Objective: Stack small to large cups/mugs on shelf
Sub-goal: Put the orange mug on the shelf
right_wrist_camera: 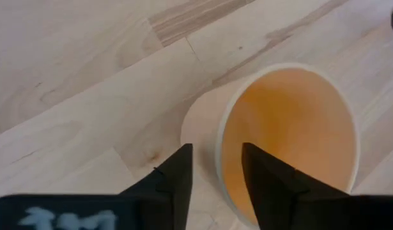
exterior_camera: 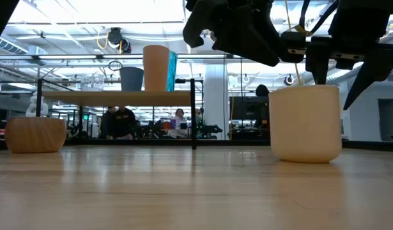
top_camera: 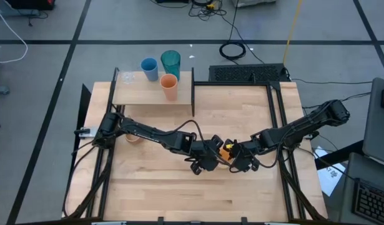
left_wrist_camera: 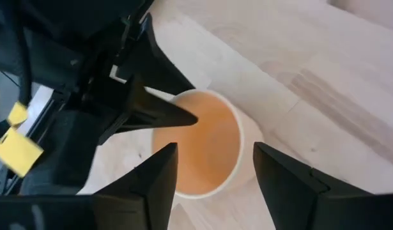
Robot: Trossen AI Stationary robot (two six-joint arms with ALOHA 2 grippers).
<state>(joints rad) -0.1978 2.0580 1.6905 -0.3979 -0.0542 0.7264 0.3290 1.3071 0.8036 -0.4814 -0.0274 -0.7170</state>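
The peach mug [right_wrist_camera: 285,144] stands upright on the table [top_camera: 179,194], directly below both grippers. The right gripper [right_wrist_camera: 216,176] is set astride the mug's rim, one finger outside the wall and one inside, with the fingers slightly parted and a gap seen on each side of the rim, so the mug is not judged to be pinched. The left gripper [left_wrist_camera: 215,169] hovers over the mug from the opposite side, its fingers spread wide across the mouth and gripping nothing.

The step in hand is judged to be a handover or regrasp of the mug before it is carried to the shelf [top_camera: 151,94], which lies well beyond the left gripper. For this to be done well, one gripper should be closed squarely on the rim before the other is drawn clear, and the mug should be lifted straight up so that it is not tipped.

On the shelf, a blue cup [top_camera: 149,68], a teal tumbler [top_camera: 170,62] and an orange cup [top_camera: 169,85] are standing. A tan mug [exterior_camera: 35,134] sits apart on the table.

The tabletop is light wood, smooth and level. Beyond it, an open workspace with seated people [exterior_camera: 123,121] is seen.
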